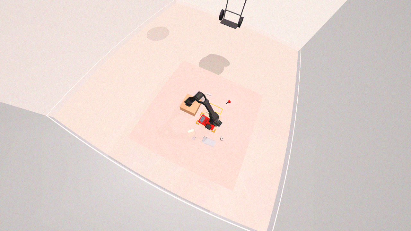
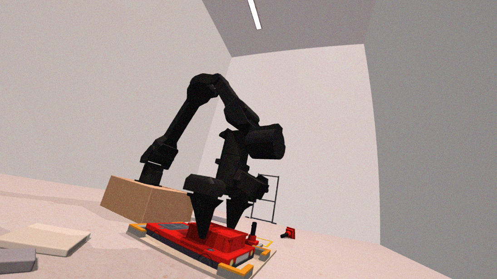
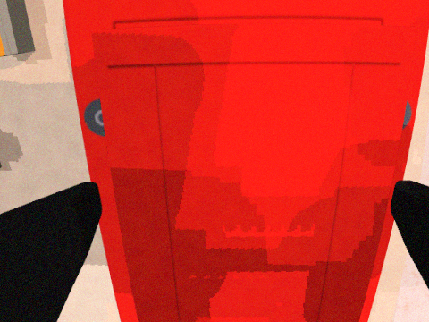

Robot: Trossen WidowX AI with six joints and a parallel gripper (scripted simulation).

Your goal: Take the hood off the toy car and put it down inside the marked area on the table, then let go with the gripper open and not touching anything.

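Observation:
The red toy car (image 1: 204,119) (image 2: 176,235) sits on a beige fixture plate with orange corner blocks (image 2: 234,271). Its red hood (image 2: 221,238) (image 3: 250,125) is on the car and fills the wrist view. My gripper (image 1: 214,124) (image 2: 217,230) (image 3: 246,197) is open and points straight down, with one black finger on each side of the hood, low beside the car body. Nothing is between the fingers but the hood on the car, and I cannot tell whether they touch it. The marked area is a yellow outline (image 1: 222,109) on the table just beyond the car.
The arm's base stands on a cardboard box (image 1: 188,108) (image 2: 142,201). A beige tile (image 2: 43,237) and a grey block (image 2: 10,260) lie to the left. A small red object (image 1: 228,101) (image 2: 289,233) lies beyond the marked area. A hand truck (image 1: 231,17) stands far back.

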